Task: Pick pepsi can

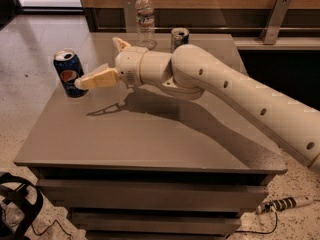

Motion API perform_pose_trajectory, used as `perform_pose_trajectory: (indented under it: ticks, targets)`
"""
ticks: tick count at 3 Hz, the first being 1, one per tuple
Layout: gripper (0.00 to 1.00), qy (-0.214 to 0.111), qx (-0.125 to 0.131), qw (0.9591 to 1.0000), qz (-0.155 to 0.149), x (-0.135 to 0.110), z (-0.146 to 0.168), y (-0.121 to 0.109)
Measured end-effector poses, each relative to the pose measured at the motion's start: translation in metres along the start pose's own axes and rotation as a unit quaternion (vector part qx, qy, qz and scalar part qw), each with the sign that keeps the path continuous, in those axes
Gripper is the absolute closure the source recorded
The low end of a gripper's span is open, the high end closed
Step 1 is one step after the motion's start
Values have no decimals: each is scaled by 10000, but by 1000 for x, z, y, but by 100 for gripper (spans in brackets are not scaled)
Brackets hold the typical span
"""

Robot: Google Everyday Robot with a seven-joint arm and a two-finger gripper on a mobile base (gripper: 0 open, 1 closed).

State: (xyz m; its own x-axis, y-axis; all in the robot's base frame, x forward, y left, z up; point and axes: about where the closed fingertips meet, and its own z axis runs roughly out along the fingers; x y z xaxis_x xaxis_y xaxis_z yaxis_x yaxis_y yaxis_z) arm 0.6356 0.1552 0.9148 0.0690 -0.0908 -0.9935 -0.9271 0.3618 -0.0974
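Observation:
The pepsi can [69, 74], short and dark blue with a round red-white-blue logo, stands upright near the far left edge of the grey table [150, 144]. My gripper [88, 77] reaches in from the right on the cream arm [225, 91], just right of the can. Its fingers are open. The front finger [98, 79] points at the can, and its tip is at the can's lower right side. The can is not between the fingers.
A clear water bottle [145, 16] and a slim silver-and-blue can [179, 38] stand at the table's back edge, behind the arm. A wooden wall with metal brackets runs behind. A power strip [283, 204] and black cables [17, 204] lie on the floor.

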Motion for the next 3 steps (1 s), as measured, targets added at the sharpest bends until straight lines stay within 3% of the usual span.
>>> perform_pose_trajectory:
  ticks: [2,3]
  targets:
    - [0,412,-235,9985,-262,-14,31,24]
    - [0,455,-399,9978,-268,-11,49,29]
